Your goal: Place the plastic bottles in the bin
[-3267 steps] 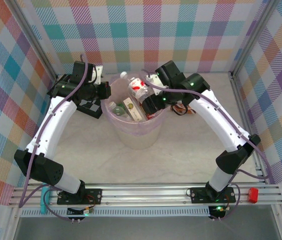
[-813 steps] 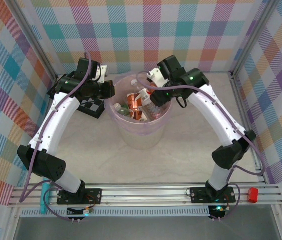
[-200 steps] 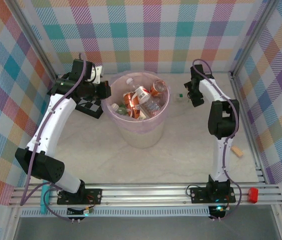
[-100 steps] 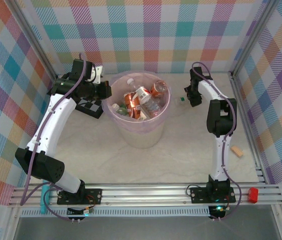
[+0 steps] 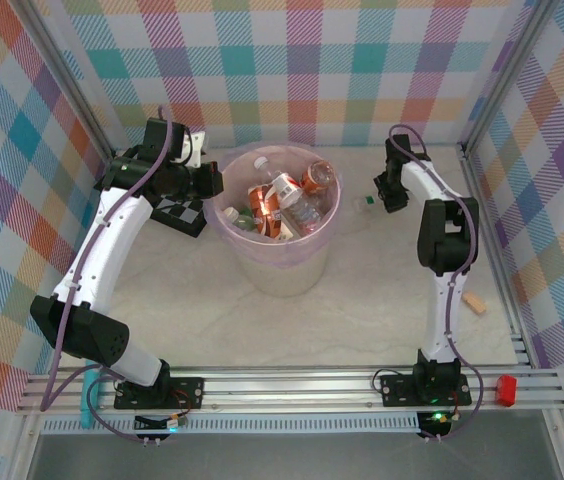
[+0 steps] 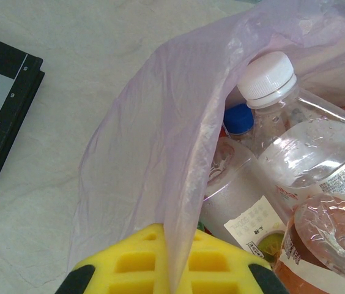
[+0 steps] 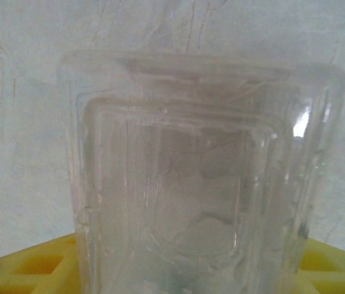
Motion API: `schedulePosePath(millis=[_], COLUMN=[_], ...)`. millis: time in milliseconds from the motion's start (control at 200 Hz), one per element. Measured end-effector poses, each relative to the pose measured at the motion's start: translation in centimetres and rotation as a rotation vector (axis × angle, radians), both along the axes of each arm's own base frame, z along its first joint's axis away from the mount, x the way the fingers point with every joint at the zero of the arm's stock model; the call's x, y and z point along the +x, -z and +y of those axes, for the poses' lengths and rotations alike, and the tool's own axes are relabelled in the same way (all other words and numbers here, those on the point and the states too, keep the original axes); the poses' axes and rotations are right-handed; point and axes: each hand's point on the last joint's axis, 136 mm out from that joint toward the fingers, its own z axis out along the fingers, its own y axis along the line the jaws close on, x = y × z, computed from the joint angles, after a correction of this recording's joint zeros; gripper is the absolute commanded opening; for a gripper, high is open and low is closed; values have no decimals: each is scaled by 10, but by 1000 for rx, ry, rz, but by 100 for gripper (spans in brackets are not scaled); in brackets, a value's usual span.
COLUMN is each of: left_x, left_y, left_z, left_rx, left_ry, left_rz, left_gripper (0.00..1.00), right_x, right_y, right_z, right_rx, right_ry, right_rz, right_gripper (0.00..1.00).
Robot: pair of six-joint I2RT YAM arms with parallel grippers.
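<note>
The left gripper's (image 6: pixel 171 245) yellow fingers (image 6: pixel 129 263) are together, pinched on a fold of the lilac bag (image 6: pixel 154 122) that rises from the seam between them. Its wrist camera looks past that film into the load: a clear bottle with a white cap (image 6: pixel 270 76), a blue-capped one (image 6: pixel 240 117) behind it and an orange-labelled one (image 6: pixel 325 245) at the lower right. To the left, on the table, lies the edge of the checkerboard (image 6: pixel 1 116).

The right gripper's (image 7: pixel 172 269) yellow fingers (image 7: pixel 32 263) stand apart on either side of a clear ribbed bottle (image 7: pixel 191 171), close against its walls. Whether they are pressing it I cannot tell. Pale tabletop shows behind and through the plastic.

The overhead camera gives the layout that the wrist views lack. The pink bin (image 5: pixel 262 262) sits mid-table with a heap of plastic bottles (image 5: pixel 287 195) inside, and the left arm reaches to its left rim. The right arm is folded out to the far right, well apart from the bin, its tip down at the table. There the clear bottle is only a small pale shape with a green spot just beside the gripper. A tan cork piece (image 5: pixel 474 303) lies near the right wall
</note>
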Motion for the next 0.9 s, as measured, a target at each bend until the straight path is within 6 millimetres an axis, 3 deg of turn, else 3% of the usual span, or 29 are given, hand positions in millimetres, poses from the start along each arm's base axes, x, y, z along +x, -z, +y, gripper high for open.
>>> schedulePosePath(millis=[115,255,410,580,755,900], left_x=[-1,-2,1,8,12,12], left_y=[-1,-2,-2,-3,-6,-6], left_z=[-3,-15,-32,-71,-115,-149], left_rx=[-14,-29,-52,-92,-129,-154], left_ry=[-3,5,14,71,136,189], left_rz=[6,3,1,-25,-48,-60], left_gripper=[0,0,0,0,0,0], right_x=[-7,-18,-32,-59,-100,-128], right_y=[-10,-43,-103,-175,-225,-275], right_z=[-7,-24,-56,-82,-84,-68], right_rx=[-11,-22,-65,-126,-103,-105], right_ry=[-31,-94,-208,-369,-515,-623], right_rz=[-3,-45,-132,-211,-265,-319], right_gripper=[41,40,41,43,48,47])
